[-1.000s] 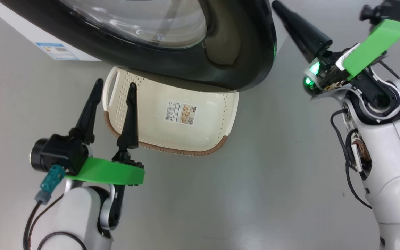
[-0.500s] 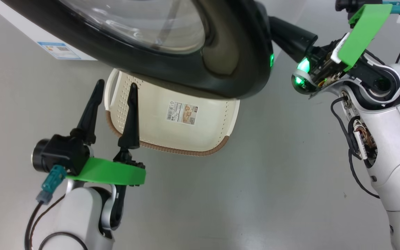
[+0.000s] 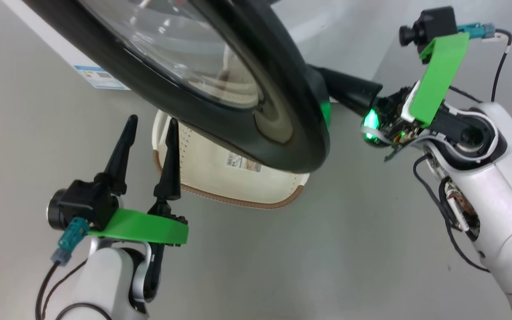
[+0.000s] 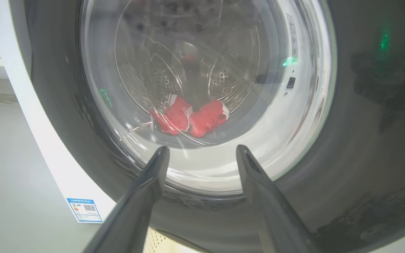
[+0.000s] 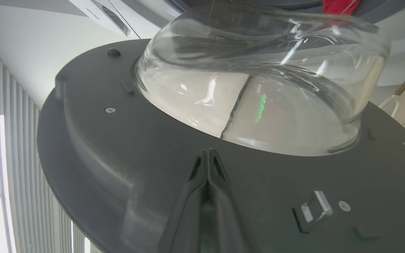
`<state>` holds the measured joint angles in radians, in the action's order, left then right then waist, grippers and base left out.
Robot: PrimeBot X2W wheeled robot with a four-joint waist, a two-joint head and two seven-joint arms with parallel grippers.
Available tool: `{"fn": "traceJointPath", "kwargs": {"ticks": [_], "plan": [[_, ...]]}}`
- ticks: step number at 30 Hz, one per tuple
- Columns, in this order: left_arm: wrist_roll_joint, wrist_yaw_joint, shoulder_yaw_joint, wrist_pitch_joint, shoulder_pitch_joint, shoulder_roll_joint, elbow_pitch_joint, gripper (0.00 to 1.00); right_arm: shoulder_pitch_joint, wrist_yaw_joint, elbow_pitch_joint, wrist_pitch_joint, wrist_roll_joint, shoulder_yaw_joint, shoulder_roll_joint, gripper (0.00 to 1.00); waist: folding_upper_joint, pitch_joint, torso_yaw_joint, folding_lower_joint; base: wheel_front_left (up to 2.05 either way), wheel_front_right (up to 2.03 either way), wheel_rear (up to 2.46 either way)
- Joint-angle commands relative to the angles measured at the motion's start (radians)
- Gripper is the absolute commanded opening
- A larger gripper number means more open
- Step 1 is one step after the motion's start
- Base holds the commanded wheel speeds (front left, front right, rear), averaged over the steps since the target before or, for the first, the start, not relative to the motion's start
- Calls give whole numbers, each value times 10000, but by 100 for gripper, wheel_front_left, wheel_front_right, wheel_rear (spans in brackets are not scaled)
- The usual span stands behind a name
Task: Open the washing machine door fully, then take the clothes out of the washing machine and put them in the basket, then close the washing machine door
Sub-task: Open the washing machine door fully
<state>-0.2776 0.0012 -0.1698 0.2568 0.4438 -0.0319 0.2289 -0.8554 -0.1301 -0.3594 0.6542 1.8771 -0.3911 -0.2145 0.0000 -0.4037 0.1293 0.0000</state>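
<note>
Partly over the basket (image 3: 234, 201), the washing machine door (image 3: 185, 106)

Blue sticker (image 4: 84, 210) on washing machine (image 4: 47, 151), paper label (image 3: 242, 161) in basket (image 3: 211, 175), print illegible

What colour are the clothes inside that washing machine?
The clothes are bright red with white edging, clearest in the left wrist view, through the door glass.
</note>
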Motion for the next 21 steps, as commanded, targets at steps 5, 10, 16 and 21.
{"fn": "traceJointPath", "kwargs": {"ticks": [5,10,16,21], "plan": [[-206,167,280,49,-204,-183,-207,100,530,-6,496,-184,410,-739,-156,0,0,337,422,0,0,0,0],[-325,272,335,49,-307,-183,-154,100,702,-6,619,-421,765,-1331,-418,0,0,633,740,0,0,0,0],[-484,393,328,49,-500,-183,-197,100,828,-6,831,-698,1276,-2027,-760,0,0,943,1214,0,0,0,0],[-584,474,323,49,-667,-183,-193,100,850,-6,1038,-963,1673,-2650,-1057,0,0,1185,1635,0,0,0,0]]}}
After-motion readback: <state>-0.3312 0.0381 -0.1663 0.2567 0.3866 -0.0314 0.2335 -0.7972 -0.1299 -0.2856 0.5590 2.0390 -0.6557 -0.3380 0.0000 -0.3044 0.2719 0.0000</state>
